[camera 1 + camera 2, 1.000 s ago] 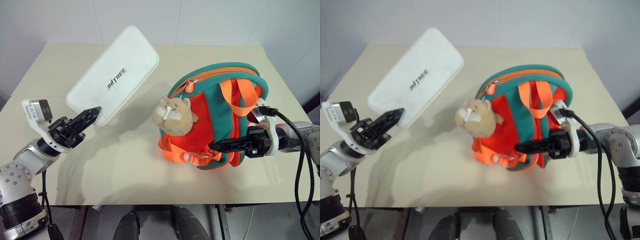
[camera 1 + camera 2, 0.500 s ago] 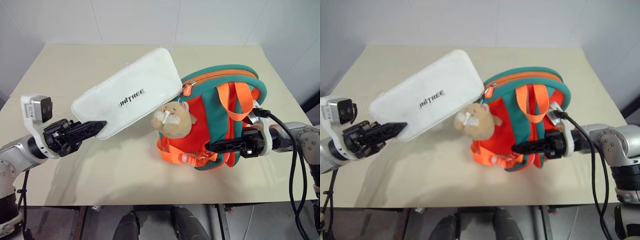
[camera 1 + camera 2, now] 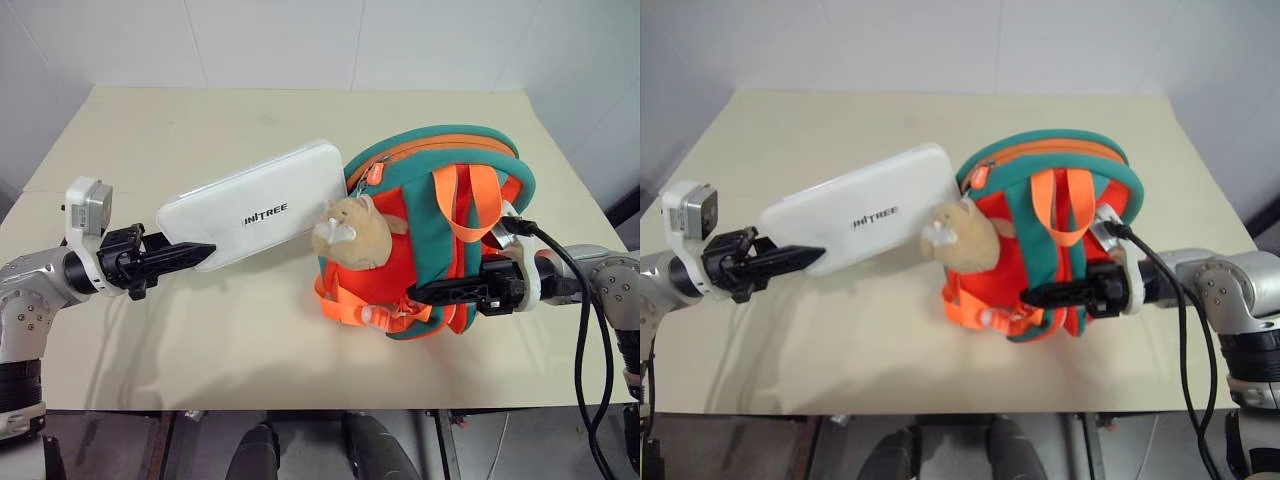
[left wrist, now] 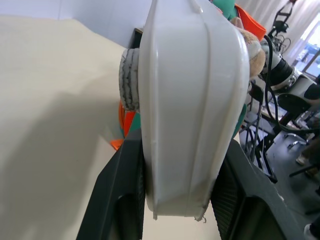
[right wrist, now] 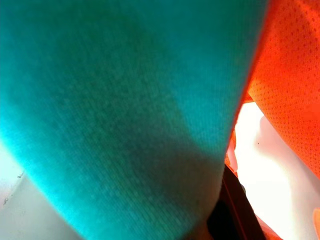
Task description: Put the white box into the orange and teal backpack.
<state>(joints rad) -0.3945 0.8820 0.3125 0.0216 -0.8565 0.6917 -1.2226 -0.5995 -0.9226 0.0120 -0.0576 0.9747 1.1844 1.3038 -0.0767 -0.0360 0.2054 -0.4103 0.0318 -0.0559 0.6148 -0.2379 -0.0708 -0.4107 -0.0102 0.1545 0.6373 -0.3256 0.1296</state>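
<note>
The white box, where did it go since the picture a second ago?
The left gripper, shut on the white box, swung it down from steeply tilted to nearly flat and carried it toward the orange and teal backpack, so its far end now sits beside the plush toy. The right gripper kept its hold on the backpack.

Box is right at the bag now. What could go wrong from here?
1. The plush charm sits right at the leading end of the white box; pushing on could snag it rather than enter the backpack.
2. The zipper line looks barely parted, so the box may jam at the rim.
3. The left gripper holds only the box's near end, so a bump could lever it loose; the right gripper pinches the bag low, which may let the bag tip.
</note>
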